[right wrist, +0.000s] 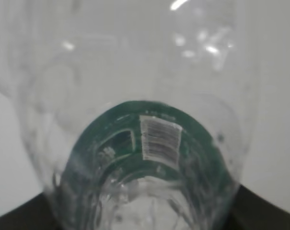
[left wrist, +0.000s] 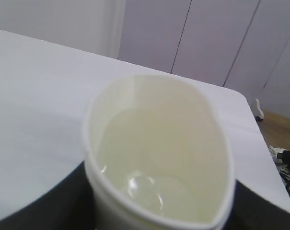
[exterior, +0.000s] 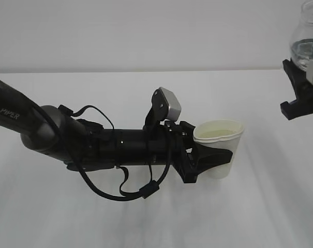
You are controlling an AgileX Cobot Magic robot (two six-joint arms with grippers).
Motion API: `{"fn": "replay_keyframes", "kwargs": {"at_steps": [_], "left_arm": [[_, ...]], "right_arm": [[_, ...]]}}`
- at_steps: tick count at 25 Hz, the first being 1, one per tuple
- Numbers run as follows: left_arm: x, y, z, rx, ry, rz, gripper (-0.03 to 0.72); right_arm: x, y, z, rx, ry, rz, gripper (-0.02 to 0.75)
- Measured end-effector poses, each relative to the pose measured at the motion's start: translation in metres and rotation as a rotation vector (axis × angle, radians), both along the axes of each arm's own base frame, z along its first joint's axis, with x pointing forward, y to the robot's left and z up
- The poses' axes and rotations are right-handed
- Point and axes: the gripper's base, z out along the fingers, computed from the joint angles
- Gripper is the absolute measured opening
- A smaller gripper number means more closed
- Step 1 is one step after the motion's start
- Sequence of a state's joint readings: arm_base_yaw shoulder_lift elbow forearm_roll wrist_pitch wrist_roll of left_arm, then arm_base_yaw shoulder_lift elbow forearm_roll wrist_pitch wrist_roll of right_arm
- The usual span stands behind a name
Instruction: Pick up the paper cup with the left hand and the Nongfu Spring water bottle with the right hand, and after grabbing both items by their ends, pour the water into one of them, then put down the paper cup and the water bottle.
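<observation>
The left hand (exterior: 205, 155), the black arm lettered "PIPER", is reaching across the white table (exterior: 68, 217) from the left and is gripping the paper cup (exterior: 221, 147) round its side, its jaws squeezing the rim into a pinched oval. The cup is held slightly tilted a little above the table, and the left wrist view is showing the water (left wrist: 145, 172) pooling inside it (clear, with a bubble near the front). At the upper right edge the right hand (exterior: 301, 93) is holding the Nongfu Spring water bottle (exterior: 307, 41) well above the table, its jaws clamping the clear body around the green label (right wrist: 149, 143).
</observation>
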State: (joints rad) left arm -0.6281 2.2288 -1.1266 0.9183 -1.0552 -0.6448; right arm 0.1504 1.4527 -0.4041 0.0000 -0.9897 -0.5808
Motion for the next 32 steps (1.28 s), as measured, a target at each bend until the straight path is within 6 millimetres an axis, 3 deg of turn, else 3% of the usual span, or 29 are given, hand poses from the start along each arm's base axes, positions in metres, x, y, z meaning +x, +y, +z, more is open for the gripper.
{"fn": "replay_keyframes", "kwargs": {"at_steps": [18,32], "left_arm": [[0.000,0.000,0.000,-0.001,0.001,0.002,0.410],[0.001,0.001,0.000,-0.001,0.001,0.004,0.410]], "right_arm": [[0.001,0.000,0.000,0.465,0.050,0.018,0.403],[0.018,0.002,-0.059,0.575,0.219,-0.031,0.403]]}}
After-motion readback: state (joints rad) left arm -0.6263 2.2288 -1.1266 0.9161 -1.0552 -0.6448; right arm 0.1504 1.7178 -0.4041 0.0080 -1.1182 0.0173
